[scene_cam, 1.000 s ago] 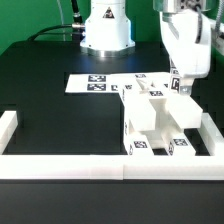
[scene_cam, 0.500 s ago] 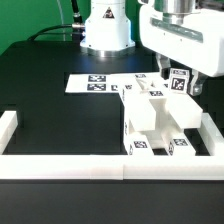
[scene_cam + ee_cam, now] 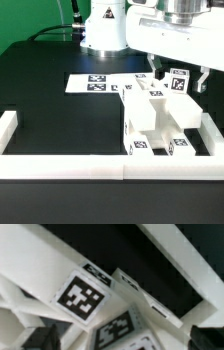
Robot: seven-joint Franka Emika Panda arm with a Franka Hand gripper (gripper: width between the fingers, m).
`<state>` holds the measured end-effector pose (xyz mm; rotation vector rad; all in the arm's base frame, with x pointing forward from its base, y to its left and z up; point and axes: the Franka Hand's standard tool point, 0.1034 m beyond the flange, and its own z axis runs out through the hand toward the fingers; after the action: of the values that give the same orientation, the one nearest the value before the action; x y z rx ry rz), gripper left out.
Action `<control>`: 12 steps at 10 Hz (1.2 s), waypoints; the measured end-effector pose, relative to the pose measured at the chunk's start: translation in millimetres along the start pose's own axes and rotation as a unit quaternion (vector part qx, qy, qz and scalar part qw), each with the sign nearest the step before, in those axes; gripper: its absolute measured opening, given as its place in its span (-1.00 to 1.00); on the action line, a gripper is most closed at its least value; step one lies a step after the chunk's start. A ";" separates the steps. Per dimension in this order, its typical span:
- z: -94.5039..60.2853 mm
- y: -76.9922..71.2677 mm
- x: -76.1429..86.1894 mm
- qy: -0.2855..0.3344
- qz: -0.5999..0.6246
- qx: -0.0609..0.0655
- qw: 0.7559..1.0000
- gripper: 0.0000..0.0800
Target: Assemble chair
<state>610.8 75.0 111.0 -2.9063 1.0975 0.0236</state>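
Observation:
The white chair parts stand joined in a cluster at the exterior view's right, against the border wall, with square tags on the front legs and on top. My gripper hovers over the cluster's far end, jaws wide apart, one finger on each side of a small tagged part. In the wrist view the tagged white pieces fill the picture, and my gripper is open with dark fingertips at both lower corners, touching nothing that I can see.
The marker board lies flat behind the chair parts. A long white border wall runs along the front and turns up both sides. The robot base stands at the back.
The hand has turned about its axis and now faces the camera broadside, with both fingers showing spread over the far end of the parts. The chair parts have not moved.

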 end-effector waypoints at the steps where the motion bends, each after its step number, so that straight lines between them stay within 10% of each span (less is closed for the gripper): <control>1: 0.0 0.2 0.2 0.000 -0.030 0.000 1.000 0.62; 8: -1.3 3.1 5.2 0.010 -0.247 -0.015 0.969 0.62; 11: -1.3 3.1 5.3 0.010 -0.247 -0.015 0.969 -0.33; 12: -1.3 3.0 5.2 0.010 -0.236 -0.015 0.972 -0.33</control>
<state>612.7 69.2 112.1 -3.1149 0.3845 -0.0016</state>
